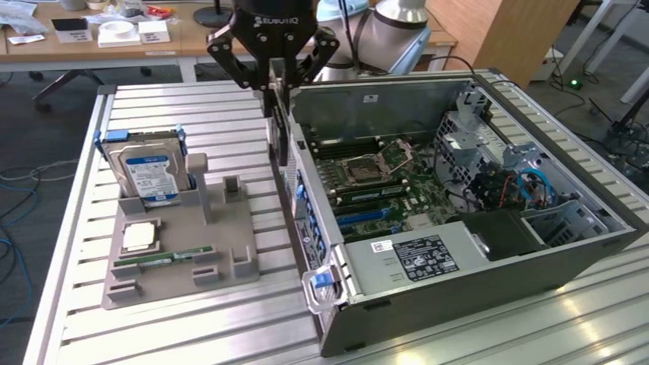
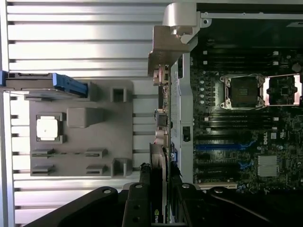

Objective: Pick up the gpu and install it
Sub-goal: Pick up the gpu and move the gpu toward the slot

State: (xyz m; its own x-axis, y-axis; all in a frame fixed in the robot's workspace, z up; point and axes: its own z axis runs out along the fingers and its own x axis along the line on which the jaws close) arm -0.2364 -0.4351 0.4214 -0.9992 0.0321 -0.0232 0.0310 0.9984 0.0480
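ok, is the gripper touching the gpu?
Touching. The wrist view shows the gripper closed on both faces of the gpu, with no gap.

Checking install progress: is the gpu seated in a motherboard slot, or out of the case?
Out. The gripper is shut on the gpu, holding it on edge by the computer case rear wall, off the motherboard.

Black pincer (image 1: 276, 85) with white lettering, silvery arm (image 1: 390, 36).

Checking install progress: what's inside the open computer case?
Motherboard with open CPU socket and blue slots, power supply, blue cables. The power supply hides what lies beneath it.
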